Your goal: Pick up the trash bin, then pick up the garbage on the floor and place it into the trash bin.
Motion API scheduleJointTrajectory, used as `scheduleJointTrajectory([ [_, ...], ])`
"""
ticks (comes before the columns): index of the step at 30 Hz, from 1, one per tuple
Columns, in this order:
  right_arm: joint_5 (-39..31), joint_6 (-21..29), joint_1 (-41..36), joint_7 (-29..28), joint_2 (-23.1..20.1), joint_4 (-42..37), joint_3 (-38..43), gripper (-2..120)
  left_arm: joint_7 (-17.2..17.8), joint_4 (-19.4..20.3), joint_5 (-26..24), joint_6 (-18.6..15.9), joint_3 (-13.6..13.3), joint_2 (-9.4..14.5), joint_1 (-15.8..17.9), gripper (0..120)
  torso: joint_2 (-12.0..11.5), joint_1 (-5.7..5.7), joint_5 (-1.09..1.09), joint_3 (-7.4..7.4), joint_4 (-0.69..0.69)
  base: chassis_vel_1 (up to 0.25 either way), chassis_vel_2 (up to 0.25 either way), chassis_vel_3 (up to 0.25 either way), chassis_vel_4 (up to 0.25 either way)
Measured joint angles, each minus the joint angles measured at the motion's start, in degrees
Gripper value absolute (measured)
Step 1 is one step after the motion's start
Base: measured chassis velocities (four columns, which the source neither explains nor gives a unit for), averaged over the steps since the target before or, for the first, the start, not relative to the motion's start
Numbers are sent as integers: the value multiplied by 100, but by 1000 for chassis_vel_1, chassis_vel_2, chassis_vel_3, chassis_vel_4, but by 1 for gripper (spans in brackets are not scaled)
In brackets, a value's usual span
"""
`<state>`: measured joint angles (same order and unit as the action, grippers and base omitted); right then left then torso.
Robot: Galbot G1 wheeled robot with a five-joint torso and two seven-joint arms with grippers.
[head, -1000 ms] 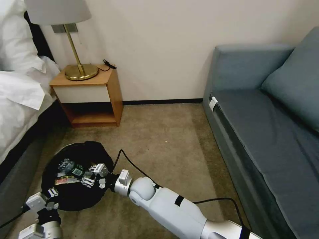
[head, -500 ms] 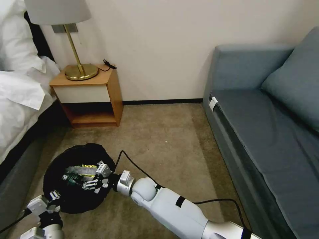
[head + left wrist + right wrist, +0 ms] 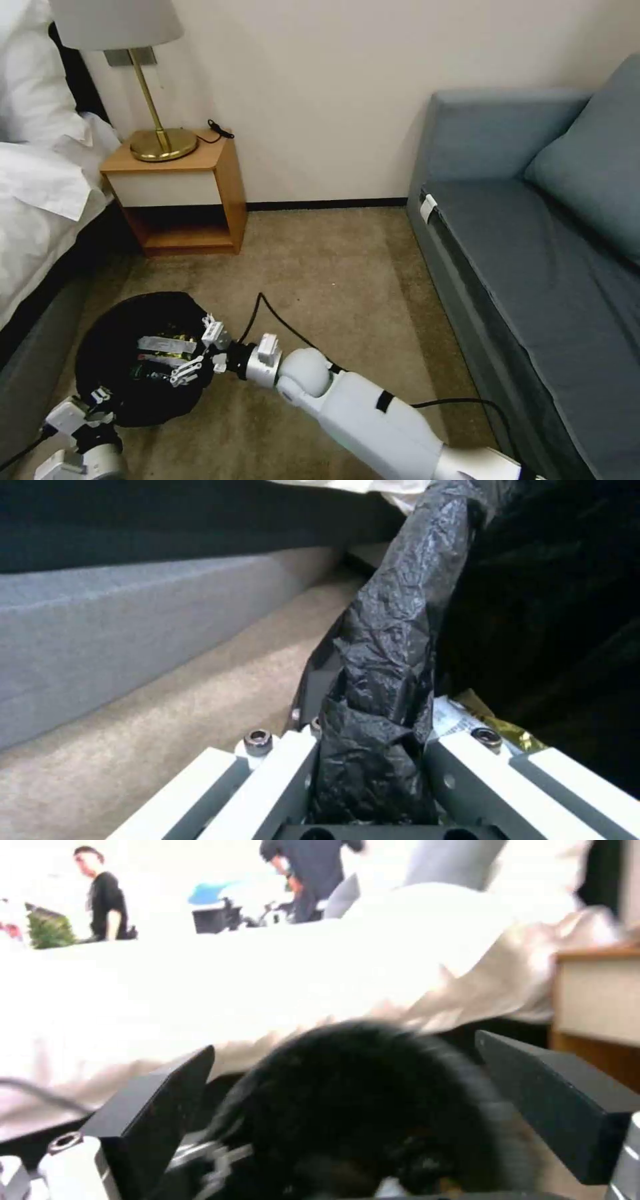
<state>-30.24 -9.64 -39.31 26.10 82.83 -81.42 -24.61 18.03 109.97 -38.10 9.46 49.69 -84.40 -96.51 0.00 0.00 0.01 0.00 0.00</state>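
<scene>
While the head view looks down on the carpet: the round black trash bin sits beside the bed.
Garbage: wrappers lie inside the bin; no print can be read.
Right tool: over the bin's rim, fingers spread, holding nothing.
Left tool: at the bin's near edge.
Left wrist view: pale fingers are clenched on the crinkled, glossy black bag; a gold foil wrapper lies just beside.
Right wrist view: dark flat pads stand apart, with the bin's blurred dark mouth between them.
</scene>
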Motion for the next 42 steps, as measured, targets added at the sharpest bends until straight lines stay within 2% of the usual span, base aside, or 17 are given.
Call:
scheduleJointTrajectory([
  [2, -18, -11, 16, 46, -11, 7, 99, 100, 13, 8, -81, -30, 0, 11, 29, 3, 0, 0, 0, 0, 0, 0, 0, 0, 0],
  [4, -140, -36, 33, 229, -55, 36, 450, 100, 125, 98, -587, -179, 4, 73, 164, 3, 0, 0, -1, 0, 0, 0, 0, 0, 0],
  [6, -359, 22, 3, 363, -186, -61, 803, 100, 442, 219, -1563, -387, 95, 172, 387, 3, 0, 0, 0, 0, 0, 0, 0, 0, 0],
  [7, -359, 22, 3, 363, -186, -61, 803, 100, 442, 219, -1563, -387, 95, 172, 387, 3, 0, 0, 0, 0, 0, 0, 0, 0, 0],
  [8, -449, 74, -16, 365, -256, -132, 877, 100, 549, 228, -1825, -440, 135, 199, 461, 3, 0, 0, 1, 0, -1, 0, 0, 0, 0],
  [10, -716, 245, -93, 354, -539, -371, 1067, 100, 837, 217, -2486, -584, 241, 296, 631, 3, 0, 0, 1, 0, -1, 0, 0, 0, 0],
  [12, -759, 268, -108, 353, -609, -411, 1098, 100, 901, 209, -2613, -617, 256, 310, 665, 3, 0, 0, 1, 0, 0, 0, 0, 0, 0],
  [13, -822, 306, -162, 360, -846, -495, 1176, 100, 1107, 201, -2967, -745, 290, 326, 759, 3, 0, 0, 0, 0, 0, 0, 0, 0, 0],
  [14, -824, 309, -177, 370, -904, -506, 1193, 100, 1146, 201, -3020, -773, 295, 325, 777, 3, 0, 0, 0, 0, 0, 0, 0, 0, 0],
  [15, -813, 316, -257, 410, -1110, -545, 1251, 100, 1419, 207, -3251, -945, 309, 296, 863, 3, 0, 0, 1, 0, -1, 0, 0, 0, 0],
  [18, -767, 318, -357, 434, -1283, -590, 1315, 100, 1726, 239, -3344, -1141, 308, 219, 927, 3, 0, 0, 0, 0, -2, 0, 0, 0, 0],
  [20, -726, 332, -489, 435, -1372, -672, 1409, 100, 2153, 307, -3424, -1377, 307, 133, 971, 3, 0, 0, 0, 0, -1, 0, 0, 0, 0],
  [22, -722, 337, -506, 434, -1379, -686, 1430, 100, 2214, 319, -3433, -1413, 308, 130, 974, 3, 0, 0, 0, 0, 0, 0, 0, 0, 0],
  [26, -684, 355, -692, 427, -1413, -752, 1630, 100, 2729, 466, -3570, -1756, 444, 232, 960, 3, 0, 0, 0, 0, 0, 0, 0, 0, 0],
  [29, -661, 355, -764, 432, -1414, -752, 1690, 100, 2836, 471, -3643, -1831, 509, 291, 971, 3, 0, 0, 0, 0, 1, 0, 0, 0, 0],
  [34, -598, 355, -913, 510, -1412, -752, 1801, 100, 3092, 270, -3880, -1950, 536, 348, 1259, 3, 0, 0, -2, 0, 0, 0, 0, 0, 0],
  [42, -507, 382, -1102, 577, -1437, -801, 1839, 100, 3248, -138, -3948, -2040, 269, 235, 1607, 3, 0, 0, -1, 0, 0, 0, 0, 0, 0],
])
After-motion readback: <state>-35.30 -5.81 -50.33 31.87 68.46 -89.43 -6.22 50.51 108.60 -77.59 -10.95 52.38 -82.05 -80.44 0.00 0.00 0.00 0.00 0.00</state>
